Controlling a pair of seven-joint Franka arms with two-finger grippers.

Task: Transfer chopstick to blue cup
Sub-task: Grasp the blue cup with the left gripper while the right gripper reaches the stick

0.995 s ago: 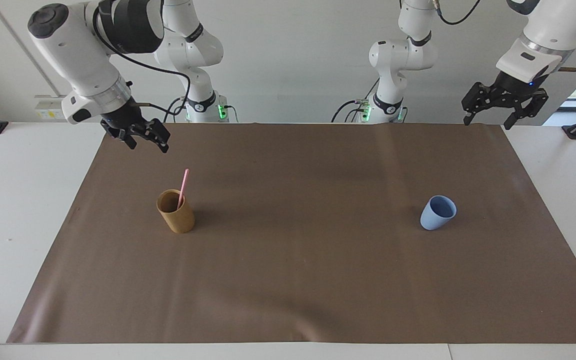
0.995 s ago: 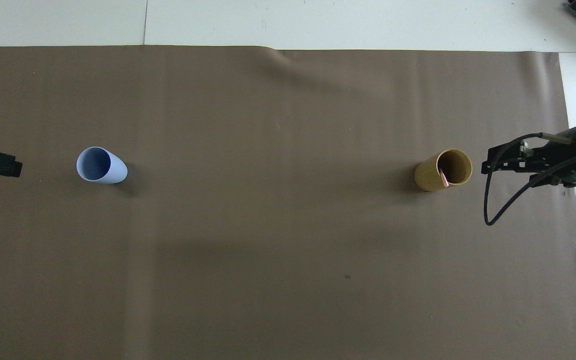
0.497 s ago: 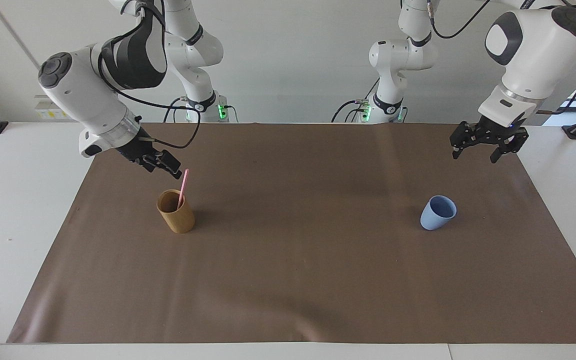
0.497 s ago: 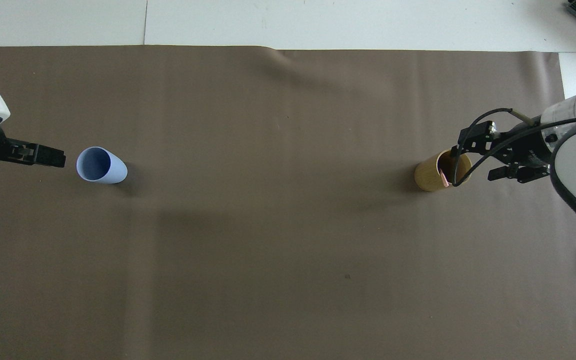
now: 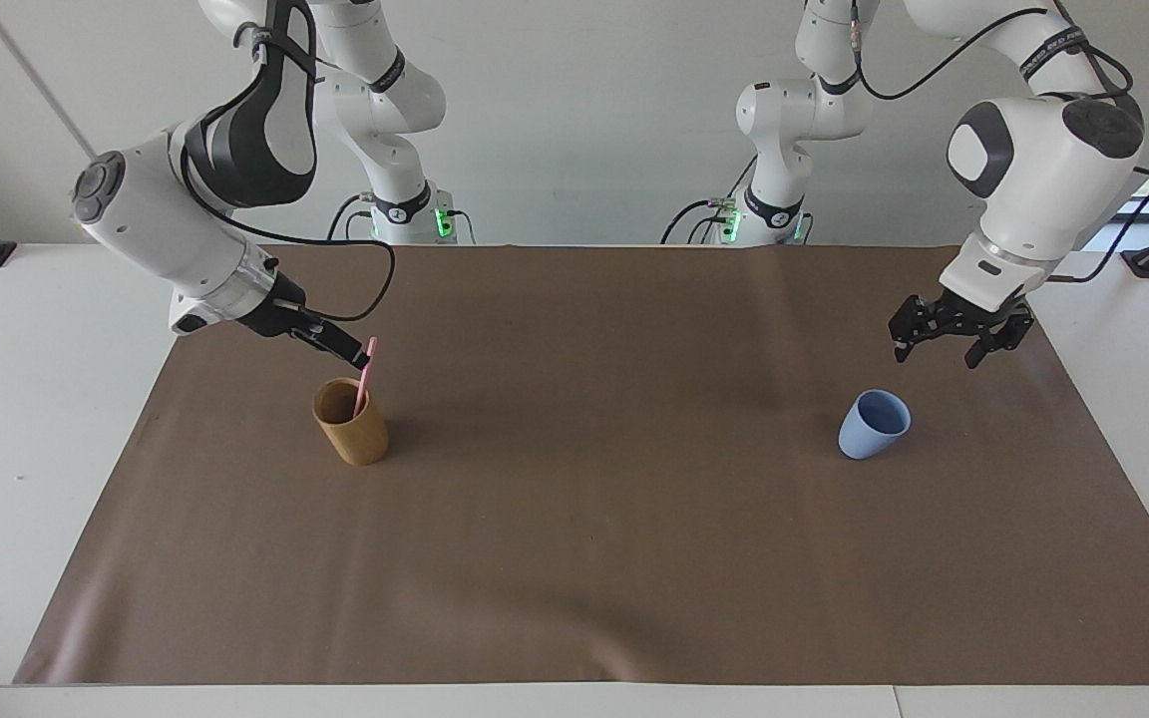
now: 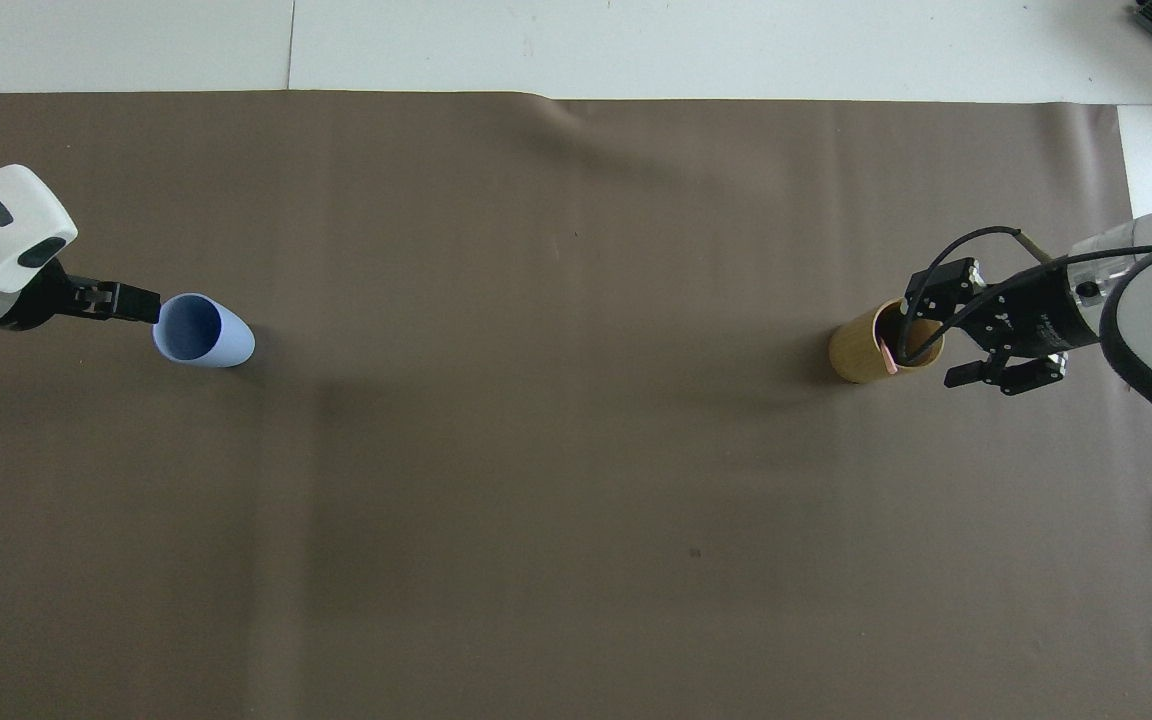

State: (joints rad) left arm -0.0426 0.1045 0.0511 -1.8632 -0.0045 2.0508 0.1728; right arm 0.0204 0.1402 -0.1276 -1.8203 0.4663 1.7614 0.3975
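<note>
Your chopstick [image 5: 366, 373] stands in the tan cup [image 5: 350, 421], leaning against its rim so that the pink top half pokes out above it. From overhead you only get a short pink sliver [image 6: 887, 355] inside the cup's mouth [image 6: 886, 340]. The tan cup sits upright on the brown mat [image 5: 594, 519] toward the right arm's end of the table.

Your right gripper [image 5: 353, 351] is right at the top of the chopstick, reaching in at a slant from the right arm's end. Its fingers are spread, one to either side of the stick in the overhead view [image 6: 956, 330], and nothing is clamped. From the facing view the fingertip appears to meet the stick's upper end, though you cannot be sure from here whether it truly touches.

The blue cup [image 5: 874, 424] stands upright on the mat toward the left arm's end, well apart from the tan cup and about level with it. It has nothing in it [image 6: 201, 330].

Your left gripper [image 5: 949, 334] hangs in the air above the mat near the blue cup, fingers apart and holding nothing. Overhead, its tip [image 6: 131, 300] lies just at the blue cup's rim.
</note>
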